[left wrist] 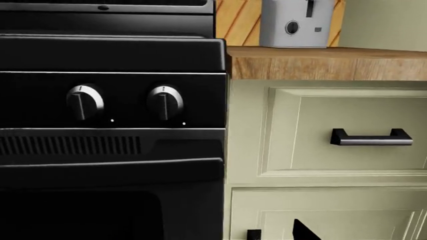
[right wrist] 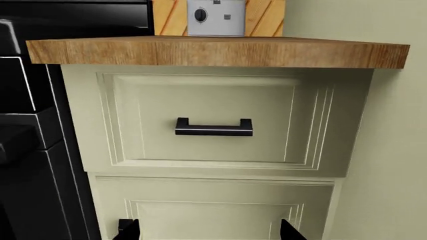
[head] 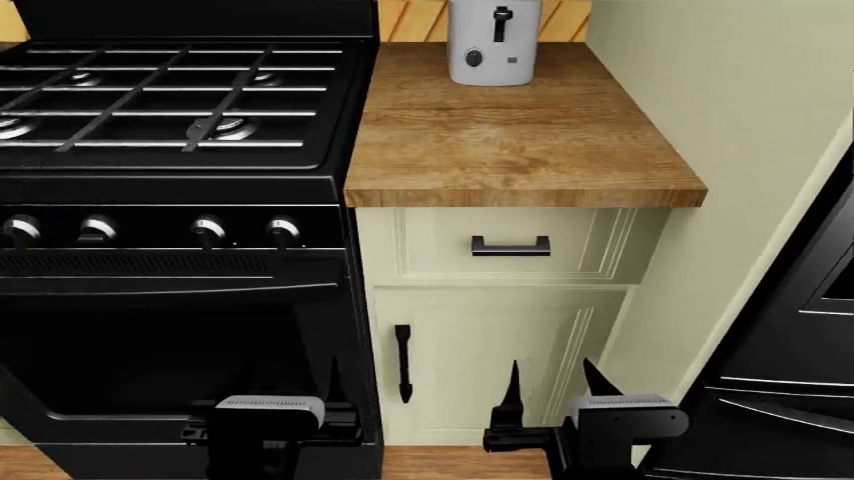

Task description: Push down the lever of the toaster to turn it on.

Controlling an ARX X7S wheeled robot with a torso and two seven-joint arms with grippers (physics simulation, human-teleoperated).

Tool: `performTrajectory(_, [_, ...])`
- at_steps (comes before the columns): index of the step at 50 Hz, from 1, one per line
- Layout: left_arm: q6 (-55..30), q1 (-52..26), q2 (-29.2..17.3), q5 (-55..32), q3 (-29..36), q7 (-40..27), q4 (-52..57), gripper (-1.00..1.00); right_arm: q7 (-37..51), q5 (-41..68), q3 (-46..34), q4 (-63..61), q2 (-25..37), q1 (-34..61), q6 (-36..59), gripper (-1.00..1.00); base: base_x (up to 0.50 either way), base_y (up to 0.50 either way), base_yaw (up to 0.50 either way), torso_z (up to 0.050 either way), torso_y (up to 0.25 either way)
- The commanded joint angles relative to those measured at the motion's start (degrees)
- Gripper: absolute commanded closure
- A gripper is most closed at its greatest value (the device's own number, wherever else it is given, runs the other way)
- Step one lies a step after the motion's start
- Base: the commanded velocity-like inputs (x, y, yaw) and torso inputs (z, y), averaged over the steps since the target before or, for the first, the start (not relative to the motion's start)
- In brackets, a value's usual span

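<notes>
The light grey toaster (head: 493,42) stands at the back of the wooden counter (head: 521,140). Its black lever (head: 502,22) sits high in the slot, above the round dark knob (head: 473,57). The left wrist view shows the toaster (left wrist: 297,30), lever (left wrist: 309,7) and knob (left wrist: 291,27). The right wrist view shows only the toaster's lower part (right wrist: 215,25). My left gripper (head: 320,390) is low in front of the oven, open and empty. My right gripper (head: 553,385) is low before the cabinet door, open and empty. Both are far below the toaster.
A black gas stove (head: 160,100) with front knobs (head: 207,230) stands left of the counter. Below the counter are a cream drawer with a black handle (head: 510,246) and a door with a vertical handle (head: 402,362). A wall (head: 747,120) and a black appliance (head: 801,380) are at right.
</notes>
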Motion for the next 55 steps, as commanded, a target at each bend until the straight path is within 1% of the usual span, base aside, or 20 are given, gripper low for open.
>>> performTrajectory(1, [-0.66,0.14,-0.81,-0.57,0.67,-0.81,1.02,-1.0,0.7,0.69,-1.08,0.12,0.63,0.26,-0.04,-1.0,0.0,0.5,0.0,0.0,0.0])
performTrajectory(5, [-0.91,-0.06,-1.09,-1.12,0.85,-0.73,0.9,-1.0,1.02,0.82,-1.3,0.25,0.84,0.58,-0.15,-1.0,0.0,0.46,0.0,0.0,0.0])
performTrajectory(8, [-2.32,-0.32,-1.32,-1.84,1.1,-0.52,1.33,-1.0,1.35,0.94,-1.39,-0.36,1.02,1.5,0.75,-1.0,0.0,0.0,0.0,0.0,0.0])
performTrajectory(10, [-5.08,-1.06,-1.88,-2.6,0.96,-0.54,3.51,-1.0,1.52,0.86,-1.52,-1.31,1.28,2.8,2.06,-1.0,0.0,0.0,0.0,0.0,0.0])
performTrajectory(11, [-5.08,-1.06,-1.88,-2.6,0.96,-0.54,3.51,-1.0,1.59,0.77,-1.61,-1.84,1.46,3.59,2.94,-1.0,0.0,0.0,0.0,0.0,0.0])
performTrajectory(12, [-8.56,-2.08,-2.76,-3.58,0.95,-0.04,6.21,-1.0,1.63,0.79,-1.64,-2.43,1.63,4.32,3.82,-1.0,0.0,0.0,0.0,0.0,0.0])
performTrajectory(14, [-11.98,-3.54,-3.71,-4.69,0.82,0.49,8.22,-1.0,1.58,0.93,-1.72,-3.38,1.96,5.76,5.42,-1.0,0.0,0.0,0.0,0.0,0.0])
performTrajectory(18, [-21.05,-8.61,-5.87,-7.8,-0.11,1.55,11.84,-1.0,1.02,1.93,-1.47,-5.24,2.76,10.03,9.86,-1.0,0.0,0.0,0.0,0.0,0.0])
performTrajectory(22, [-27.46,-13.83,-7.54,-10.35,-1.26,2.23,13.18,-1.0,0.72,3.67,-0.48,-6.42,3.26,13.93,13.89,-1.0,0.0,0.0,0.0,0.0,0.0])
performTrajectory(26, [-34.52,-20.81,-8.92,-12.89,-2.33,2.38,14.91,-1.0,0.5,4.96,0.11,-8.26,4.05,19.61,19.48,-1.0,0.0,0.0,0.0,0.0,0.0])
performTrajectory(30, [-37.93,-28.03,-10.32,-13.79,-2.08,3.4,15.13,-1.0,-0.16,5.57,0.05,-7.8,4.79,25.7,23.43,-1.0,0.0,0.0,0.0,0.0,0.0])
performTrajectory(36, [-43.72,-38.58,-11.66,-15.11,-2.39,4.19,11.85,-1.0,-1.4,6.52,0.61,-4.17,5.83,33.51,26.76,-1.0,0.0,0.0,0.0,0.0,0.0])
performTrajectory(40, [-45.02,-44.6,-12.26,-14.77,-2.13,4.84,6.83,-1.0,-2.73,7.29,1.34,1.31,6.42,38.63,27.35,-1.0,0.0,0.0,0.0,0.0,0.0])
performTrajectory(45, [-43.11,-50.87,-12.15,-12.85,-1.33,5.21,-2.03,-1.0,-3.57,7.06,1.6,7.36,6.96,43.61,26.34,-1.0,0.0,0.0,0.0,0.0,0.0])
performTrajectory(51, [-40.69,-56.81,-11.53,-10.96,0.02,5.62,-10.47,-1.0,-4.75,6.17,0.72,14.56,7.3,49.16,24.86,-1.0,0.0,0.0,0.0,0.0,0.0])
performTrajectory(55, [-39.67,-58.4,-11.42,-10.53,-0.1,5.43,-12.73,-1.0,-4.94,6.12,0.55,15.39,7.55,50.6,25.12,-1.0,0.0,0.0,0.0,0.0,0.0])
